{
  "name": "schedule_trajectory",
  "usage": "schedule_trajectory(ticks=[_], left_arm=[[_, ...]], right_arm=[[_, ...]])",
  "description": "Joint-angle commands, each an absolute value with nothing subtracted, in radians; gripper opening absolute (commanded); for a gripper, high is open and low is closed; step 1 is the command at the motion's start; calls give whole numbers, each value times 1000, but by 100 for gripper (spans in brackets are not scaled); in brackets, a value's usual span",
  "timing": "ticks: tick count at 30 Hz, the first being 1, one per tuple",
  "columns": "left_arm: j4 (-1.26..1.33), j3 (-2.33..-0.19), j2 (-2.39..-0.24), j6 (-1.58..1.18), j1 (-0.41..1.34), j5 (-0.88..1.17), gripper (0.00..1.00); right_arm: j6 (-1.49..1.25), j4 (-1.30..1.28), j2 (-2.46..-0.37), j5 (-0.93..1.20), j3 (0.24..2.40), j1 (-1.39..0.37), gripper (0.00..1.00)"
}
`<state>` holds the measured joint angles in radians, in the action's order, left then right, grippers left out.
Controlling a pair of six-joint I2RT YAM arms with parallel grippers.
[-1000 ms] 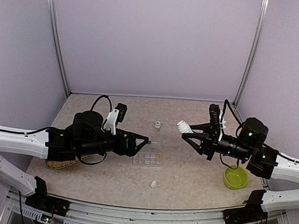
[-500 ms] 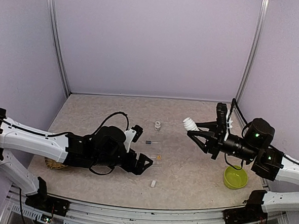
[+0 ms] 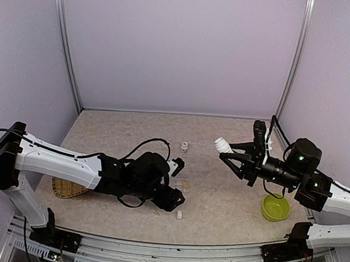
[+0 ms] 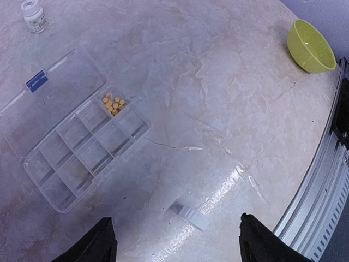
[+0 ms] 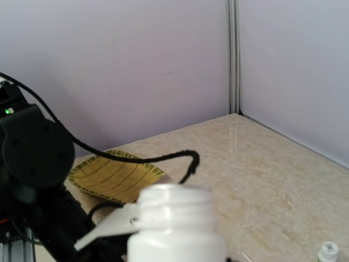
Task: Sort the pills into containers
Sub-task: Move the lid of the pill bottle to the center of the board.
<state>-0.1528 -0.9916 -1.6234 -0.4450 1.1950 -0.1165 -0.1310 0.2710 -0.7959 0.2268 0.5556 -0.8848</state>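
Jaws spread wide, left gripper hovers with the white cap just ahead between its fingers, likely lining up a pickup, orange pills sitting beyond in an end compartment of the open box, right gripper clamping the uncapped bottle clear.

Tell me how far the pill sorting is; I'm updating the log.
Done: orange-yellow pills sit in one corner compartment of the open organizer box. In hand: the right gripper holds an uncapped white bottle aloft; the left gripper hovers, fingers apart, over a white cap. Left: the other compartments look empty, and a small capped bottle stands nearby.
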Motion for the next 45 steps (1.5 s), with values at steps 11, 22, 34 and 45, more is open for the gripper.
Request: schedule_trajectory(ticks=[11, 22, 34, 45], left_arm=[[-358, -1168, -1782, -568, 1234, -45, 68], [-422, -1256, -1885, -595, 1235, -54, 61], [-457, -1280, -1929, -623, 1237, -34, 53], [-462, -1306, -1965, -624, 1233, -55, 44]], right_arm=[[-135, 257, -792, 238, 568, -876, 17], [-138, 253, -773, 253, 565, -875, 17], [-135, 254, -770, 268, 568, -875, 17], [-135, 255, -749, 266, 556, -876, 16]])
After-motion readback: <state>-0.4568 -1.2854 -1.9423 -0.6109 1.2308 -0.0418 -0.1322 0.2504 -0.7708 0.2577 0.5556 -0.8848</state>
